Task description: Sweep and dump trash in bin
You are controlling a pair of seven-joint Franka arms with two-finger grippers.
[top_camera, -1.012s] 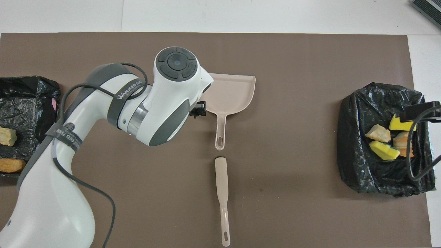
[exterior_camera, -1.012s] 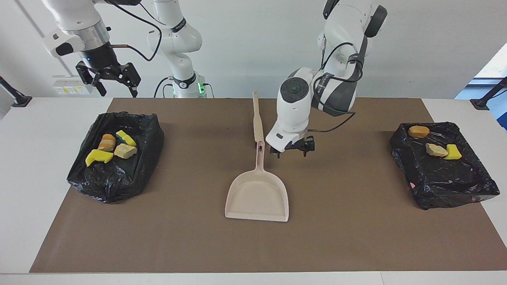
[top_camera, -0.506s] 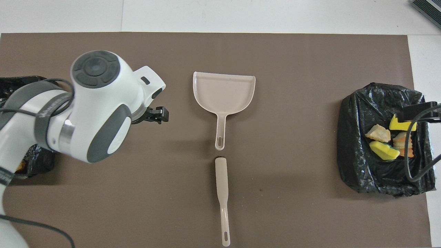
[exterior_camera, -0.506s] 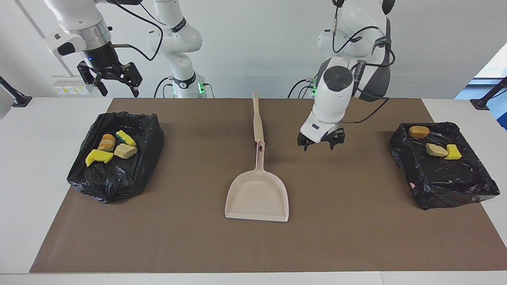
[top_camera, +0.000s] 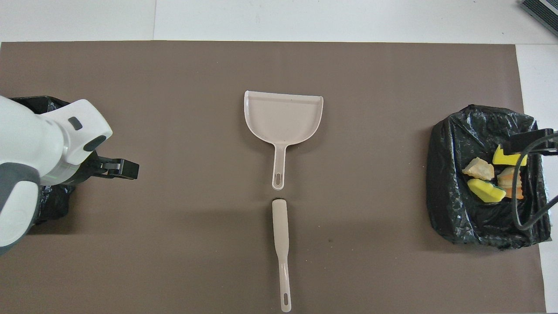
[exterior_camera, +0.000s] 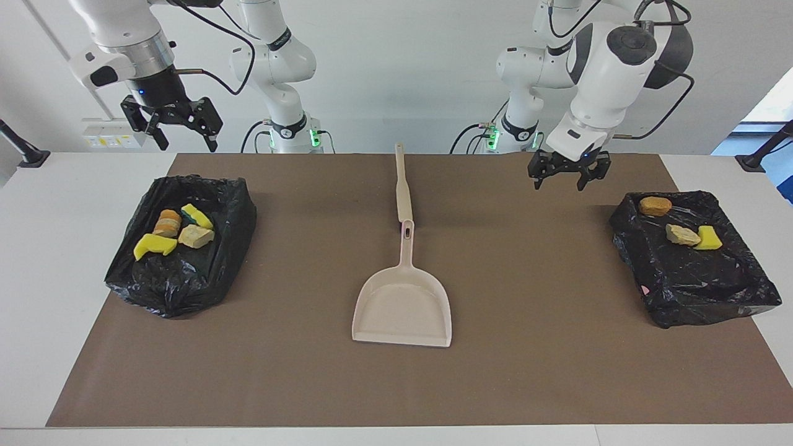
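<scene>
I see both arms raised with empty, wide-open jaws, left gripper (exterior_camera: pixel 568 175) over the mat (exterior_camera: pixel 533 347) beside one bin (exterior_camera: pixel 706 297) holding three scraps (exterior_camera: pixel 681 234), right gripper (exterior_camera: pixel 176 127) above the second bin (exterior_camera: pixel 179 285) holding four scraps (exterior_camera: pixel 196 236), one dustpan (exterior_camera: pixel 403 306) and one brush (exterior_camera: pixel 402 189) mid-desk.

Left-end bin (top_camera: pixel 52 205) mostly arm-covered overhead

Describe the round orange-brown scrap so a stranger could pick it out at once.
Start at the black-lined bin at the left arm's end of the table. Three scraps lie in it; take the round orange-brown scrap, the one nearest the robots. The tan chunk and yellow sponge piece beside it are angular and paler.
</scene>
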